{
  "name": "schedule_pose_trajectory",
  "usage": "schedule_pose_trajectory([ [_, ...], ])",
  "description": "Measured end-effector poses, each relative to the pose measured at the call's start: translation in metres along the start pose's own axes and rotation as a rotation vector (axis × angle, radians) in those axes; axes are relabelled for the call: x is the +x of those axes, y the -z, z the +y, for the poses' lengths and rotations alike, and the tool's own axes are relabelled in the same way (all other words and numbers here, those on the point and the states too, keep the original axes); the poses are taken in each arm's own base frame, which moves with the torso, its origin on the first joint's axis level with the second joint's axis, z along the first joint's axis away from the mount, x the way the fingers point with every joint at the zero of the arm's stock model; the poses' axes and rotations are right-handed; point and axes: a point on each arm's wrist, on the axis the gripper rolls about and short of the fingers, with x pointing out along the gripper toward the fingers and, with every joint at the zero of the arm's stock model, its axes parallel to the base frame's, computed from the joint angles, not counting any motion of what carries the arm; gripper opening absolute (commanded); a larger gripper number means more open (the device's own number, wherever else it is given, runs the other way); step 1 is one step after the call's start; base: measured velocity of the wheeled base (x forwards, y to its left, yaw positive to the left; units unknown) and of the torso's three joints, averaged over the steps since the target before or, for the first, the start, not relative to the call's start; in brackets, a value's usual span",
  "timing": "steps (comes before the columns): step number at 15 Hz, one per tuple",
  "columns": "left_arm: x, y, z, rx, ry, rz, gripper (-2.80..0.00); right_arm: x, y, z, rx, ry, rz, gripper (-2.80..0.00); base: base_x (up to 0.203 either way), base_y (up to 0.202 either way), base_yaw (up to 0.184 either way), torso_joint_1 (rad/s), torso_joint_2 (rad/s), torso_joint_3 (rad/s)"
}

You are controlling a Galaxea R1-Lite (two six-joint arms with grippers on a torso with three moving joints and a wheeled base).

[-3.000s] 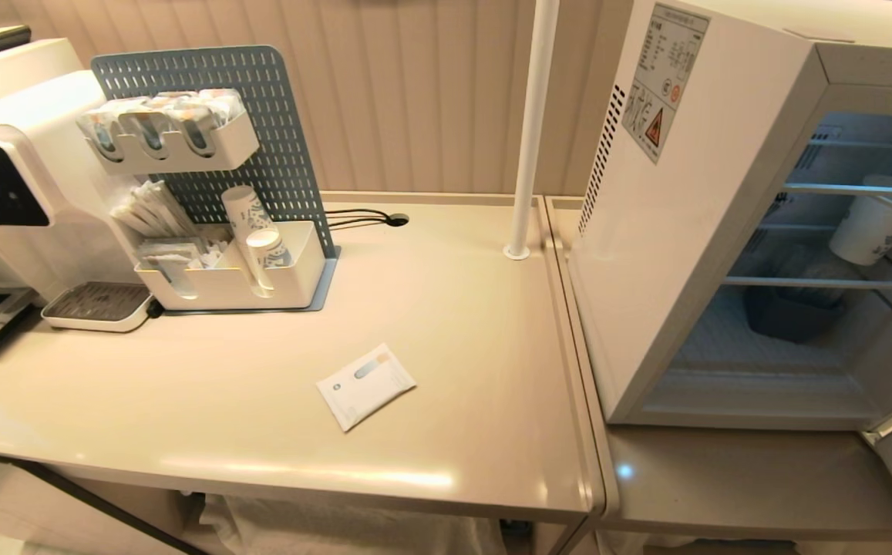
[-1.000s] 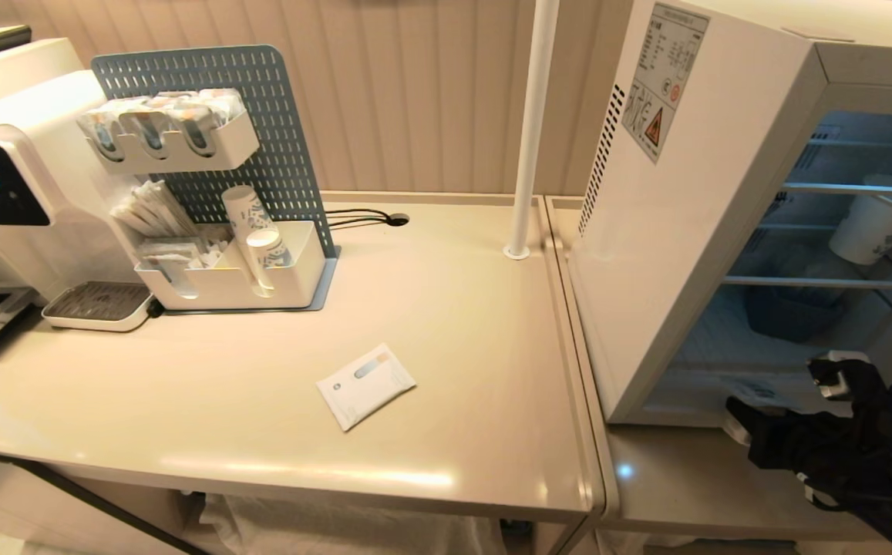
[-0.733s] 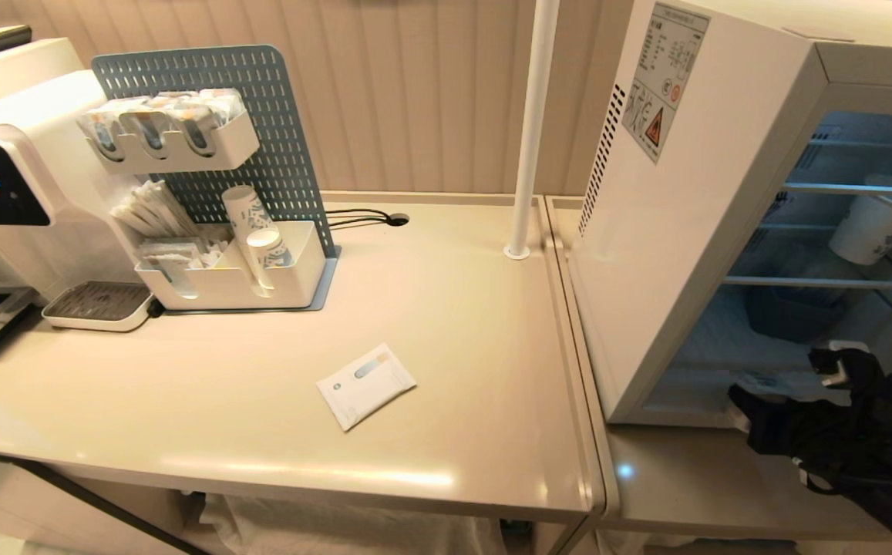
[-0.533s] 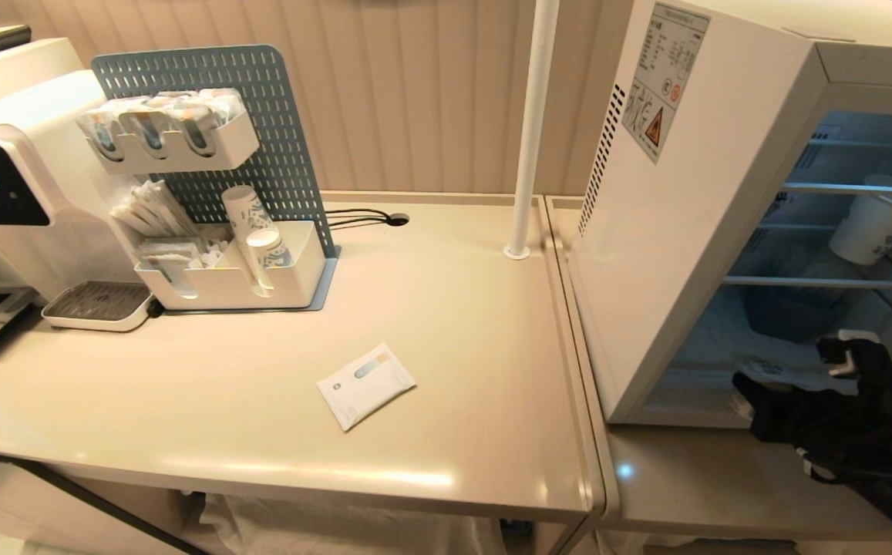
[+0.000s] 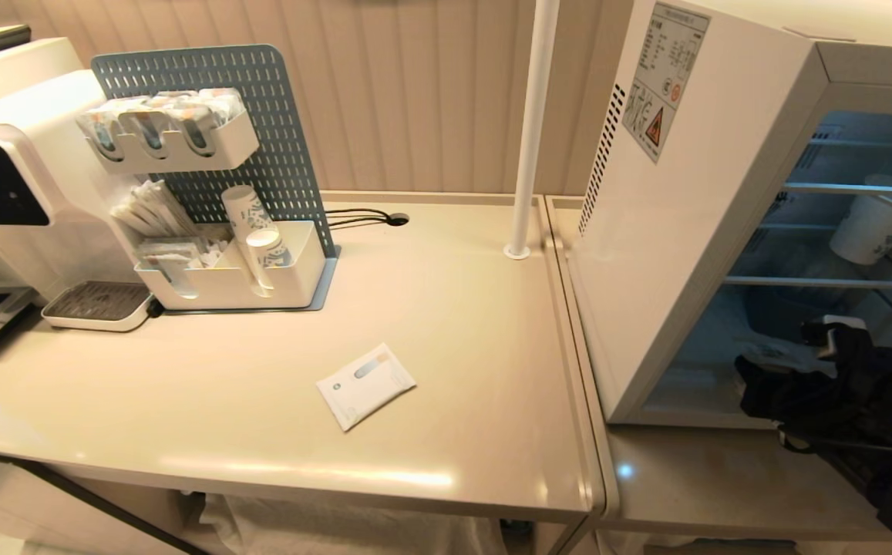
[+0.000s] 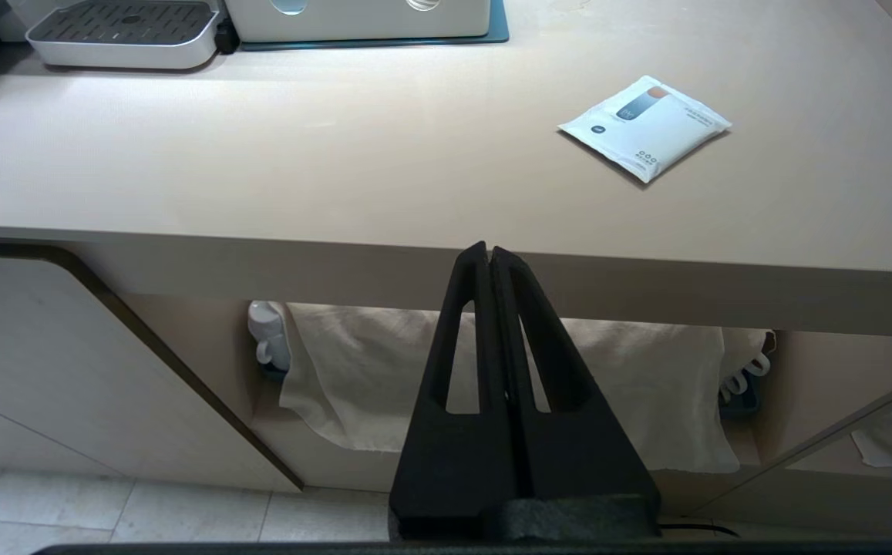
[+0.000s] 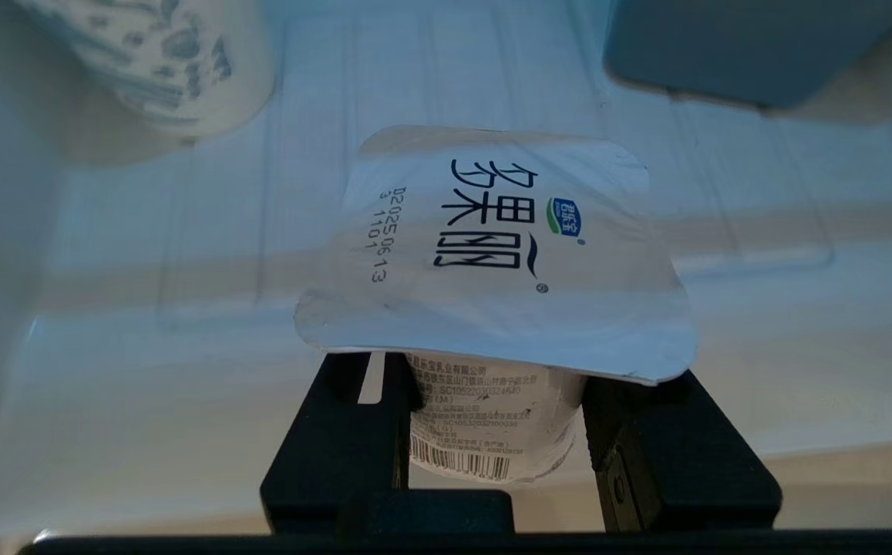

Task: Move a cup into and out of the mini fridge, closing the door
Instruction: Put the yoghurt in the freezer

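Note:
The mini fridge [image 5: 684, 193] stands white and boxy on the right counter, its inside showing. Its door is swung out past the right edge and hidden by my arm. My right gripper [image 5: 789, 362] reaches into the bottom compartment, shut on the cup [image 5: 775, 354]. In the right wrist view the cup [image 7: 492, 254] is a small white tub with a squarish foil lid. The black fingers [image 7: 338, 432] press its printed sides just above the fridge floor. My left gripper [image 6: 489, 250] is shut and empty, parked below the counter's front edge.
A tall paper cup [image 5: 873, 223] sits on the middle wire shelf. A dark blue-grey tub [image 5: 781, 312] stands at the back of the fridge floor. On the counter are a white sachet [image 5: 365, 385], a pegboard organiser [image 5: 214, 177], a water dispenser [image 5: 6, 177] and a white pole [image 5: 530, 131].
My right arm came into view from the lower right with the cup and has moved deeper into the fridge's bottom compartment. The left arm has not moved.

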Motion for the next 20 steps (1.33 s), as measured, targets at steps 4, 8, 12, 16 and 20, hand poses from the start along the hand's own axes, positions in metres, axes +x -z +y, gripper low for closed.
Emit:
schedule_pose_trajectory([
  [4, 0.0, 0.0, 0.0, 0.0, -0.001, 0.0, -2.8, 0.012, 0.003, 0.001, 0.002, 0.019, 0.0, -2.8, 0.0, 0.0, 0.0, 0.0, 0.0, 0.0],
  [8, 0.0, 0.0, 0.0, 0.0, -0.001, 0.0, -2.8, 0.014, 0.014, 0.001, -0.007, 0.024, 0.044, -2.8, 0.0, 0.0, 0.0, 0.0, 0.0, 0.0],
  [12, 0.0, 0.0, 0.0, 0.001, 0.0, -0.001, -2.8, 0.009, 0.021, 0.001, -0.016, 0.026, 0.082, -2.8, 0.0, 0.0, 0.0, 0.0, 0.0, 0.0],
  [16, 0.0, 0.0, 0.0, 0.0, 0.0, 0.0, -2.8, 0.008, 0.023, 0.0, -0.019, 0.059, 0.096, 0.0, 0.0, 0.0, 0.0, 0.0, 0.0, 0.0],
  [20, 0.0, 0.0, 0.0, 0.0, -0.002, 0.0, -2.8, 0.005, 0.022, 0.0, -0.016, 0.056, 0.093, 0.0, 0.0, 0.0, 0.0, 0.0, 0.0, 0.0],
])
